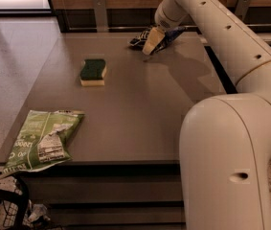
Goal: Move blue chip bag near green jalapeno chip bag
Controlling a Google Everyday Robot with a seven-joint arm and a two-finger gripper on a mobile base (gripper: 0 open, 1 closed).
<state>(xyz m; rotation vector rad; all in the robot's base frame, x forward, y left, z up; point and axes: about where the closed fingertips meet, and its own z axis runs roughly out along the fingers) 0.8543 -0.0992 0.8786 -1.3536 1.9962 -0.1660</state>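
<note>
Blue chip bag (169,36): we saw a small, crumpled, dark navy foil bag with white markings. It lay on the table (144,109) directly under the gripper and spread out to either side of it.
Gripper (152,42): it was above the blue chip bag with its pale tip over the foil. We could not tell whether it was open, closed or gripping the bag.
Green jalapeno chip bag (44,140): flat, wrinkled and light green, with its white label facing up. It lay well apart from the gripper, nearer the camera and to the left.
Sponge (93,72): green on top and yellow beneath. It sat left of the gripper, roughly between the two bags.
Arm (223,42): white, reaching along the table's right side to the gripper.
</note>
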